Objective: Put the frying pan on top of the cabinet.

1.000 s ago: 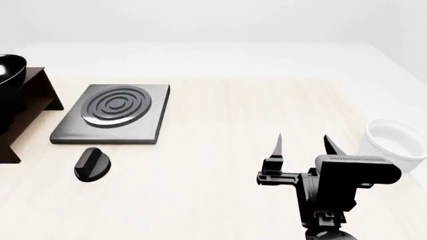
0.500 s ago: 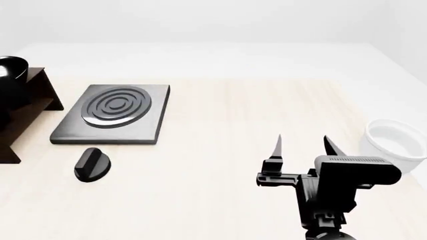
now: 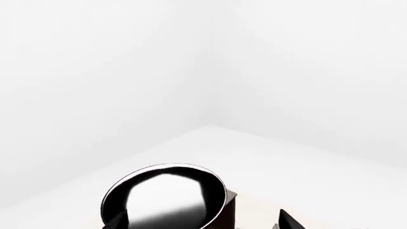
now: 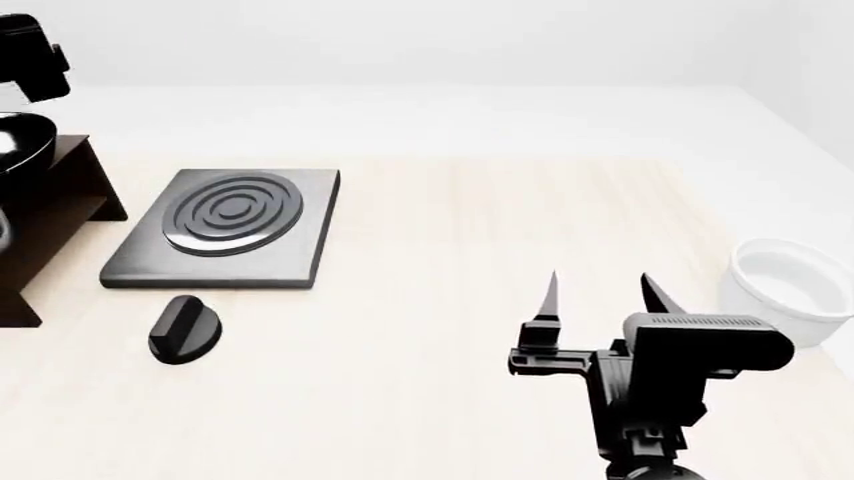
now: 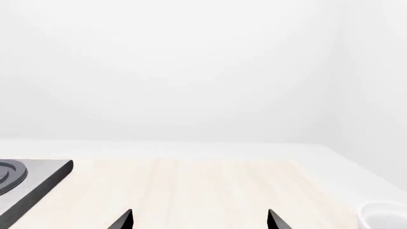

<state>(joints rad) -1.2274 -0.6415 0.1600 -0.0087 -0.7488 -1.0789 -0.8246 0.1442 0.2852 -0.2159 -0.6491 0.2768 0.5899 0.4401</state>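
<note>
Pale wood-grain table (image 4: 441, 230); glossy round frying pan (image 3: 164, 198) on cabinet (image 4: 60, 215).

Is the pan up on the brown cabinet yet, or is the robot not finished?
Nearly finished, it seems. The frying pan sits on the cabinet at the head view's left edge. The left arm is above it; whether its end effector has let go can't be seen. The right end effector hangs open over the table, holding nothing.

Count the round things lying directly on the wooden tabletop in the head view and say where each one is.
2. The small black knob lies in front of the grey burner plate, on the robot's left; the white bowl sits at the right edge, partly cut off. More may lie outside the view.
</note>
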